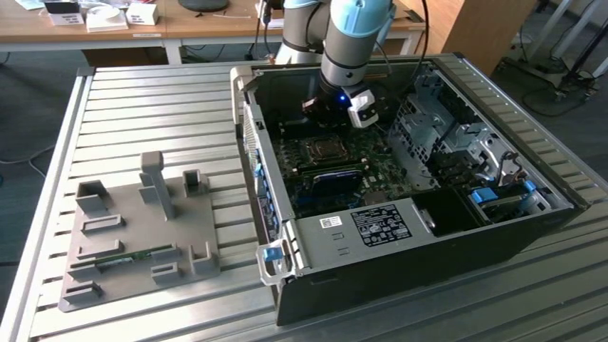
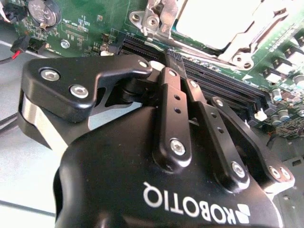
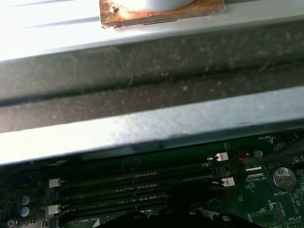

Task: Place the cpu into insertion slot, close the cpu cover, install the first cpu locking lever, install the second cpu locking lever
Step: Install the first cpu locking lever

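Lever work is, by my judgement, the step in hand. In the exterior view the gripper [image 1: 335,114] hangs inside the computer case [image 1: 409,242], with the cpu [image 1: 329,147] just beside and below its jaws, seated in the insertion slot [image 1: 317,152].

In the second wrist view the jaws are pressed together and empty. Just past their tips the cpu cover [image 2: 209,46] appears to lie flat around the cpu; whether either lever is latched I cannot tell.

In the first wrist view the memory slots [image 3: 133,183] lie under the jaws. A lever would call for closed tips set against it, clear of the board.

Harsh glare on the cpu [image 2: 223,19]
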{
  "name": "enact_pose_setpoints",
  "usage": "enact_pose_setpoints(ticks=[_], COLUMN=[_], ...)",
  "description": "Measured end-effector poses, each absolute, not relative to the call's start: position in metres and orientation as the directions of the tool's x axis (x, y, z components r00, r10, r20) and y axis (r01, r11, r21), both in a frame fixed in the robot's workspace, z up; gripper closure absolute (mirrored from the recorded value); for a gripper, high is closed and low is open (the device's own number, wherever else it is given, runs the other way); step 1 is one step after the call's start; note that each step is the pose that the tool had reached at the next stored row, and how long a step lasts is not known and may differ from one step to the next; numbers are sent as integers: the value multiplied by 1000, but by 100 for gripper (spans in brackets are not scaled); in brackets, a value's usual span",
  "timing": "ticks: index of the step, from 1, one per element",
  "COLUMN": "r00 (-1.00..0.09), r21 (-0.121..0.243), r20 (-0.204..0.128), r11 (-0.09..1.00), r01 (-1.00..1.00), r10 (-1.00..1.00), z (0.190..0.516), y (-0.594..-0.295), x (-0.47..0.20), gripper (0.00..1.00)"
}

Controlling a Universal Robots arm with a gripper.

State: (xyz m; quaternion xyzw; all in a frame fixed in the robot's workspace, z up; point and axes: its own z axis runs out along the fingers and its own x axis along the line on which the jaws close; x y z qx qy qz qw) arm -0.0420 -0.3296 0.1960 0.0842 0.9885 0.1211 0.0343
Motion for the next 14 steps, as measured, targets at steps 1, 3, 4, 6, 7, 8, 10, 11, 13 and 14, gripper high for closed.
enact_pose_setpoints(ticks=[1,3,4,6,7,8,10,11,13,14], r00=[-983,-983,-983,-983,-983,-983,-983,-983,-983,-982], r21=[245,245,246,246,245,245,246,246,246,246], r20=[-48,-48,-48,-48,-48,-48,-48,-48,-48,-48], r11=[956,956,956,956,956,956,956,956,956,956], r01=[159,159,159,160,160,161,161,162,163,163], r10=[175,176,176,177,177,177,178,179,180,180], z=[196,196,196,196,197,197,198,198,199,199], y=[-330,-329,-329,-329,-329,-329,-329,-329,-329,-329], x=[-42,-43,-43,-43,-44,-44,-44,-45,-45,-45], gripper=[89,89,89,89,89,89,89,89,89,89])
